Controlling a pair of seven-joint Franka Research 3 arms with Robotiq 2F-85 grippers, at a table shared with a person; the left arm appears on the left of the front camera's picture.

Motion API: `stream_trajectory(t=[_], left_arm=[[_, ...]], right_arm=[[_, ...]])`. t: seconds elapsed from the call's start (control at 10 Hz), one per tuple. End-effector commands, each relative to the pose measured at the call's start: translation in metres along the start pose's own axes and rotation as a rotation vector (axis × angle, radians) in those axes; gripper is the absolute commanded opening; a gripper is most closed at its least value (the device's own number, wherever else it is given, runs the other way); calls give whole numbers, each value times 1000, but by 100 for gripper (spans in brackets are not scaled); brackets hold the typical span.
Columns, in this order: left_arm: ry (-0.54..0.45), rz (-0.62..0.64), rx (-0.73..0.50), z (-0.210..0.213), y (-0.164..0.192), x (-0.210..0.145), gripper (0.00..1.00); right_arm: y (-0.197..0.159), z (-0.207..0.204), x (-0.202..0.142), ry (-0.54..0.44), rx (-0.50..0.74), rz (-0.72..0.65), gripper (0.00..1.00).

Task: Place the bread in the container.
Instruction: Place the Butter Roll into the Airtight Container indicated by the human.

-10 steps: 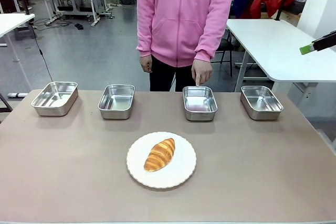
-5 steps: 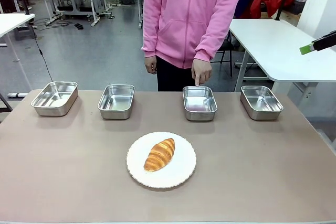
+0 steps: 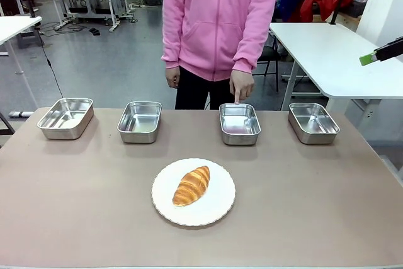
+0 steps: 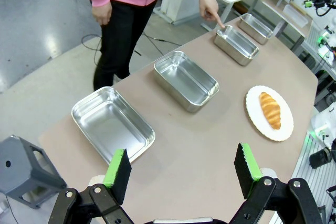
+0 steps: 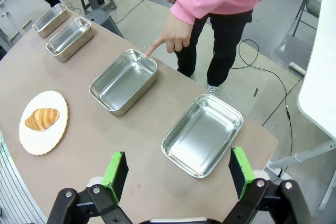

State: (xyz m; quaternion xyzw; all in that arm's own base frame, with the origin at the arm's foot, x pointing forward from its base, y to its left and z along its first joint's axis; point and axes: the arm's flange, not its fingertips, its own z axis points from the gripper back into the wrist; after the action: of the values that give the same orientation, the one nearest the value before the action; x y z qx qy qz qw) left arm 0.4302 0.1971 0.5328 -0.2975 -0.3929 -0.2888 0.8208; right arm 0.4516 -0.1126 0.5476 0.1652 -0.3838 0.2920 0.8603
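The bread (image 3: 191, 185), a golden croissant, lies on a round white plate (image 3: 220, 209) at the table's middle front. A person's hand (image 3: 241, 85) points a finger down at the far rim of the container (image 3: 240, 122), the third steel pan from the left. My left gripper (image 4: 182, 171) hovers open and empty above the table's left end, with the bread (image 4: 271, 110) far off. My right gripper (image 5: 177, 172) is open and empty above the right end, to the right of the rightmost pan (image 5: 202, 135); the pointed-at container (image 5: 123, 82) lies beyond it. One green pad (image 3: 368, 59) shows at the upper right.
Other identical pans stand in the far row: two at the left (image 3: 66, 118) (image 3: 140, 121) and one at the right (image 3: 313, 122). The person in a pink hoodie (image 3: 220, 17) stands at the far edge. A white table (image 3: 340, 61) is behind on the right.
The person's body swayed to the right and back left. The pointing hand, the bread and the right gripper's pad have stayed where they were.
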Motion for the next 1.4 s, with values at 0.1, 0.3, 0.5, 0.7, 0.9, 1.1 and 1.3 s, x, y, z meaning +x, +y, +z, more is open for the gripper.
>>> stream_trajectory(t=[0.1,0.3,0.5,0.7,0.9,1.1,1.3], left_arm=[[-5,-13,-6,2,0,0,100],[-5,-13,-6,2,0,0,100],[-5,-13,-6,2,0,0,100],[-5,-13,-6,2,0,0,100],[-5,-13,-6,2,0,0,100],[-5,-13,-6,2,0,0,100],[-5,-13,-6,2,0,0,100]], right_arm=[[40,-12,24,-6,-82,-61,100],[94,-32,49,29,-130,-83,100],[165,-62,68,124,-179,-106,100],[238,-95,80,233,-201,-138,100],[305,-140,76,332,-214,-270,100],[348,-187,64,361,-349,-461,100],[352,-197,52,460,-180,-563,100]])
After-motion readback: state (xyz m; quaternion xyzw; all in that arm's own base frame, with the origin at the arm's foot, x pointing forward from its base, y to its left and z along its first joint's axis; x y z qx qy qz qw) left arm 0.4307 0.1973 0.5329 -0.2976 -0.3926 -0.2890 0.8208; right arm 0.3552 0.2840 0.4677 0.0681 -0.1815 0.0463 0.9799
